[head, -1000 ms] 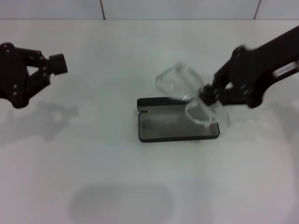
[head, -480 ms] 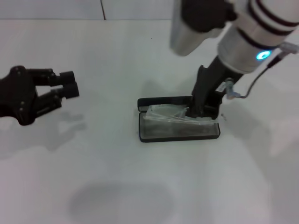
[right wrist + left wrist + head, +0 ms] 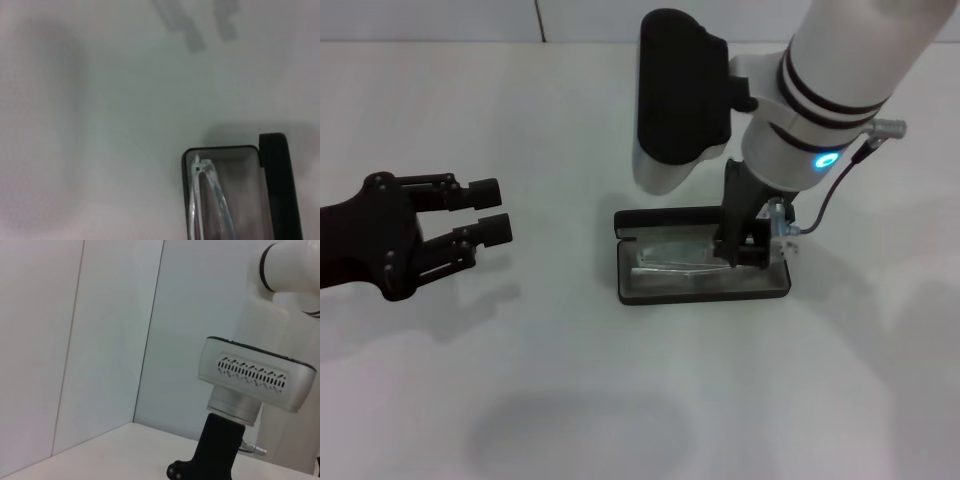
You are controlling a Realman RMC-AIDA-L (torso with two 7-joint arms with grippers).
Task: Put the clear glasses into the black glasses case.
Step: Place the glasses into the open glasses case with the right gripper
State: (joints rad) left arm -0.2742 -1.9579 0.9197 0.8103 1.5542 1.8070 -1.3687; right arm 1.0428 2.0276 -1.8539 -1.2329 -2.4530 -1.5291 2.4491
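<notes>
My right gripper (image 3: pixel 748 252) is coming down just above the open black glasses case (image 3: pixel 702 268) on the worktop (image 3: pixel 570 380), at the clear glasses (image 3: pixel 675 255); whether its fingers grip them cannot be told. My left gripper (image 3: pixel 485 208) hovers spread, well apart

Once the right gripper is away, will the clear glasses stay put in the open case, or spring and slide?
The clear glasses are at the black glasses case, so they probably stay, though whether the right gripper has hold of them cannot be told. Their thin arms look springy and light, so they may shift slightly. The right gripper is at their end.

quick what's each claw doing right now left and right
Left claw: open, holding nothing, hovering off to the left of the black glasses case.
Right claw: down by the case at the clear glasses; grip cannot be told.
</notes>
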